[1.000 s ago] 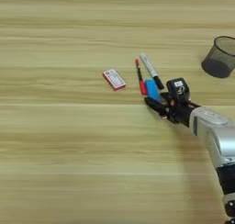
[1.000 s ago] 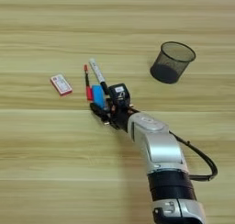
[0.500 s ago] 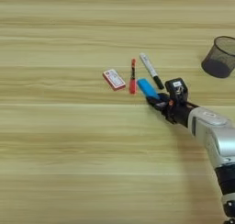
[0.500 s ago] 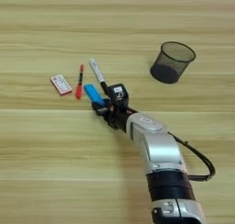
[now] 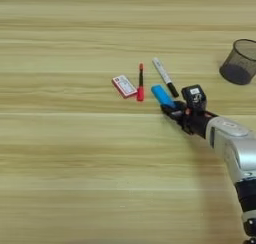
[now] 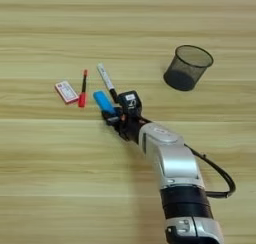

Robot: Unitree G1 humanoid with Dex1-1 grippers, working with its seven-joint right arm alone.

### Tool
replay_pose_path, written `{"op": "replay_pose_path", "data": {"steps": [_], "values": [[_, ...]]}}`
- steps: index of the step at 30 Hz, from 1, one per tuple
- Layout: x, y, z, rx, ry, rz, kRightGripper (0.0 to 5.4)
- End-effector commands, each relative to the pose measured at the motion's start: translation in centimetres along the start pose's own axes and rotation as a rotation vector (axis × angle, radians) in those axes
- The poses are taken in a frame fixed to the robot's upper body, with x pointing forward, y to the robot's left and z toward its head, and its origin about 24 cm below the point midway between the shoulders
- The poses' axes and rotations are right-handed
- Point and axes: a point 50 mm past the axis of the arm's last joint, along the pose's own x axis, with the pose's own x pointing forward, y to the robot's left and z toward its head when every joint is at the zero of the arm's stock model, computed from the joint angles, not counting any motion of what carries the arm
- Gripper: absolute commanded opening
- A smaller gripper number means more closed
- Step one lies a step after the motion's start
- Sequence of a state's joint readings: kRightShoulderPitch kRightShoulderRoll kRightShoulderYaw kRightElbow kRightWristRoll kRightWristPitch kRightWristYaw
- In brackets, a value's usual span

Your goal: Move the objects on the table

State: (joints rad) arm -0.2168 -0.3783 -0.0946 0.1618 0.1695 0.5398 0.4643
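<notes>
Two head-mounted stereo views, both looking steeply down on the table (image 5: 60,178); left eye view reaches further left, cutting the mesh cup (image 5: 241,62) at its right edge; right eye view shows it whole; both share the central objects and forearm (image 6: 167,160).

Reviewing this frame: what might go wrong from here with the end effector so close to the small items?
1. The end effector sits right at the near end of the blue block; pushing on may skid it into the red pen or the card box.
2. The white marker lies just beside the block, so a sideways sweep may roll it away.
3. The cable behind the forearm may snag on a longer reach.
</notes>
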Motion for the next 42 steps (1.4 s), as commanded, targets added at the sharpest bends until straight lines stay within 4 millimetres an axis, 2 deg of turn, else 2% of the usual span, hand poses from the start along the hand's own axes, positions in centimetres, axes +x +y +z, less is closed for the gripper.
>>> {"op": "replay_pose_path", "data": {"steps": [1,12,23,42], "values": [[-1.1,-1.0,4.6,-0.071,-0.173,-0.050,1.41],[-3.0,-3.7,6.4,-0.051,-0.251,-0.171,1.41],[-2.9,-6.7,6.2,0.008,-0.230,-0.309,1.41],[-1.4,-7.6,4.4,0.041,-0.149,-0.325,1.41]]}}
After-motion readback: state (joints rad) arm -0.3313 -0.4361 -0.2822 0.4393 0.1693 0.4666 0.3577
